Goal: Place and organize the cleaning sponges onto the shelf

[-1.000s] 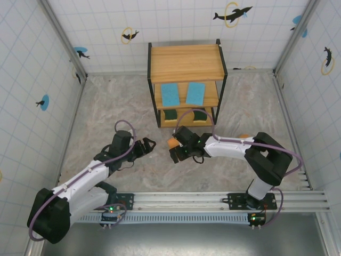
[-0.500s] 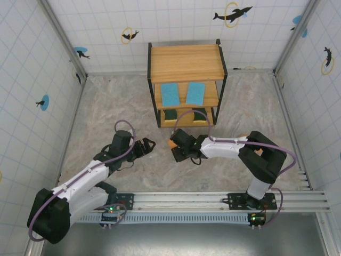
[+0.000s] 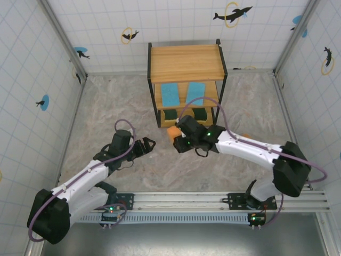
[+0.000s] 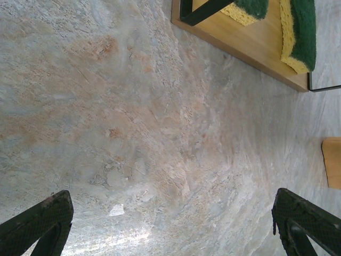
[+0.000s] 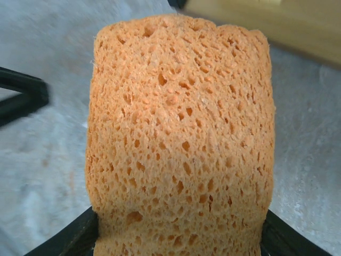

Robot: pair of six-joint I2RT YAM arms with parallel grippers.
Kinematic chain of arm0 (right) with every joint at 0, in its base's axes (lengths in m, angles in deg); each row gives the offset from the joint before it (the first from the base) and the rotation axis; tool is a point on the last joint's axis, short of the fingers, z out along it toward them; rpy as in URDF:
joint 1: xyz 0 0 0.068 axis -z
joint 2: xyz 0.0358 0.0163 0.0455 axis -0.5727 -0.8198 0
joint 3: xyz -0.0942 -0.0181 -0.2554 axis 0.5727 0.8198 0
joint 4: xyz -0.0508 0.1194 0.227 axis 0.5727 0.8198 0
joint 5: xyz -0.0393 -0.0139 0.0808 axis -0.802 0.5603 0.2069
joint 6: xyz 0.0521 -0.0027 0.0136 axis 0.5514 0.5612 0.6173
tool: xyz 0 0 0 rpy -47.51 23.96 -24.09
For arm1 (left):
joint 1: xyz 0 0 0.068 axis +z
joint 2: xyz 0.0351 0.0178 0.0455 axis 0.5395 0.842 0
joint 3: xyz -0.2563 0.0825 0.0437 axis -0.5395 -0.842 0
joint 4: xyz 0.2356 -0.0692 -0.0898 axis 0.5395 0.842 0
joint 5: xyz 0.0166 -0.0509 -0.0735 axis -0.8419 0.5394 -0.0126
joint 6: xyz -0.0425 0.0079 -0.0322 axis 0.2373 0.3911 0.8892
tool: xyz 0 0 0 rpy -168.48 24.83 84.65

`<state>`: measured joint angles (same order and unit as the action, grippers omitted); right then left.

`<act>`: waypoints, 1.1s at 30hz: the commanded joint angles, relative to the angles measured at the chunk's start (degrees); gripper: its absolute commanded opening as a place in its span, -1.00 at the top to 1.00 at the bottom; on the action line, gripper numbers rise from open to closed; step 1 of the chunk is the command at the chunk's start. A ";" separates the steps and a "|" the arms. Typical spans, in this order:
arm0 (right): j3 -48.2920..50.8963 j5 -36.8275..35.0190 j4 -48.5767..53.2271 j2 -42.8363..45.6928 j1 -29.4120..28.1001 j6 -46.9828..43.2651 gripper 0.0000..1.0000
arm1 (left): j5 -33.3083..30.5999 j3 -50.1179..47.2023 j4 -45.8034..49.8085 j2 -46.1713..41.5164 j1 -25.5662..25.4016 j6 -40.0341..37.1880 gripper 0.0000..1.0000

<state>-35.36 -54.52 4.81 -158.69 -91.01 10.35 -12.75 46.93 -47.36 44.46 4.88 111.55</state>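
Grips the thick orange sponge in the right jaws; holds the left jaws spread empty. Risks clipping the shelf frame and squeezing the soft sponge loose.

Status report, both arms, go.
Left gripper open, low over table. Right gripper shut on orange sponge, just short of shelf. Nothing in the way.
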 commanded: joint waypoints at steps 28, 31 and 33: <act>-69.34 -9.74 38.18 -8.82 15.43 -10.58 0.21 | 2.11 5.68 -0.74 2.30 -0.18 -3.41 -0.95; -70.70 -10.20 37.30 -10.61 17.49 -11.25 0.21 | 2.15 5.91 -0.57 2.41 -0.18 -3.50 -0.95; -71.23 -10.82 36.54 -11.70 18.48 -11.77 0.20 | 2.15 6.02 -0.35 2.45 -0.18 -3.50 -0.95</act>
<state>-103.60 -64.51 42.45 -169.18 -73.46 0.27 -11.20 50.84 -48.65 47.28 4.88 109.87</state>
